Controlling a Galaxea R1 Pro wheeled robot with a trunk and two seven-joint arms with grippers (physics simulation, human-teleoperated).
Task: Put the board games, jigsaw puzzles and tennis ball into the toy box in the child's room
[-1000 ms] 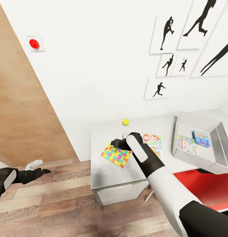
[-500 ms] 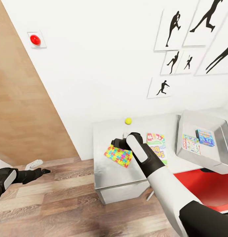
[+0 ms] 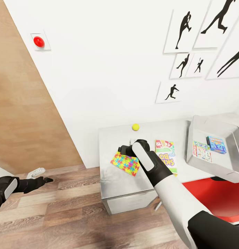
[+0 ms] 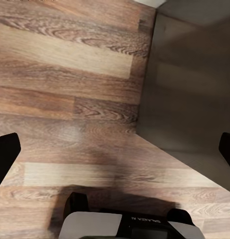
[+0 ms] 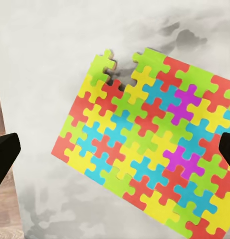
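Note:
A multicoloured jigsaw puzzle (image 3: 125,163) (image 5: 149,159) lies flat on the table (image 3: 114,181) near its left end. My right gripper (image 3: 125,150) (image 5: 115,152) hovers open just above it, one fingertip off each side of the square. The tennis ball (image 3: 135,127) rests by the wall behind. A Skip-Bo board game (image 3: 165,156) lies to the right of my arm. The toy box (image 3: 216,126) stands at the table's right end and holds the Monopoly box (image 3: 202,151) and a blue game box (image 3: 216,144). My left gripper (image 3: 40,179) (image 4: 115,152) hangs open over the wood floor.
A red chair (image 3: 216,199) sits under the table's right part. The white wall behind carries black silhouette pictures (image 3: 183,31) and a red button (image 3: 38,41). Wood floor (image 3: 64,214) lies in front of the table's left end.
The whole view has shifted slightly, so the table and pictures sit a little further right. My right gripper stays open over the puzzle; the left arm has not moved.

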